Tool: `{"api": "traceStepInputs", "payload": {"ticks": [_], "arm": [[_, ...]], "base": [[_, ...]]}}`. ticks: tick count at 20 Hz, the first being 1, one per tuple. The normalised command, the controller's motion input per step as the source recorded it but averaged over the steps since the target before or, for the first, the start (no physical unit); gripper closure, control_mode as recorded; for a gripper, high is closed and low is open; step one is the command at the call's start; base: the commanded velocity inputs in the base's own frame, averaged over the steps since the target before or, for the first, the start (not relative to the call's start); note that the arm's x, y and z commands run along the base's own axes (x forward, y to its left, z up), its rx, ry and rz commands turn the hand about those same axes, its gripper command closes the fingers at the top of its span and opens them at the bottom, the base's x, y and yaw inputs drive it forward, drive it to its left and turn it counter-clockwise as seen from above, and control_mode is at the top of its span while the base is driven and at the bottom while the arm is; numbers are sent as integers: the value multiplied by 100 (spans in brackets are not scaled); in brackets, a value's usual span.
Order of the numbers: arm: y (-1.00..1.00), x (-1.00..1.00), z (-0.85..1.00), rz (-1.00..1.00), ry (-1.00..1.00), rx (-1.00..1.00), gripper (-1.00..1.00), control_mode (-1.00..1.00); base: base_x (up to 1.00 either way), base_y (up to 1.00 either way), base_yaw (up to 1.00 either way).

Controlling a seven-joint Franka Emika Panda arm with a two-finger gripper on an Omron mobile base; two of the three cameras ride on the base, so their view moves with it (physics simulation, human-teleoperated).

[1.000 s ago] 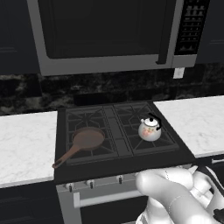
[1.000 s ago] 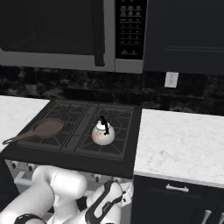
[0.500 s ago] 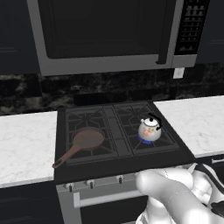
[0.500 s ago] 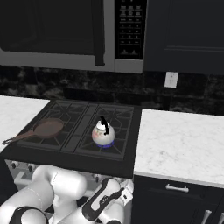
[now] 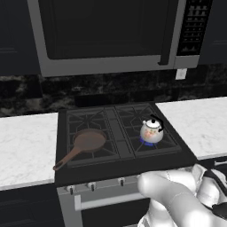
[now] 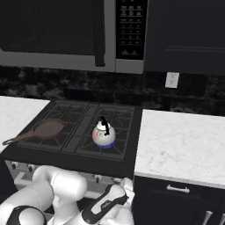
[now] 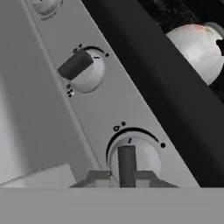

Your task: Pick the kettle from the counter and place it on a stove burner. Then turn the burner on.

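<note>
Kettle is sitting on the front right stove burner, with a bit of blue flame under it, so the placing part looks done. My gripper is pinched together on the knob on the front panel. If I ever had to lift the kettle again, I'd grab the black arched handle: the round shiny body looks slippery and probably hot.
</note>
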Motion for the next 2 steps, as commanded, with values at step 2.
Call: {"api": "traceStepInputs", "payload": {"ticks": [2], "arm": [[0,-41,2,30,-4,-31,100,-100]], "base": [[0,0,0]]}}
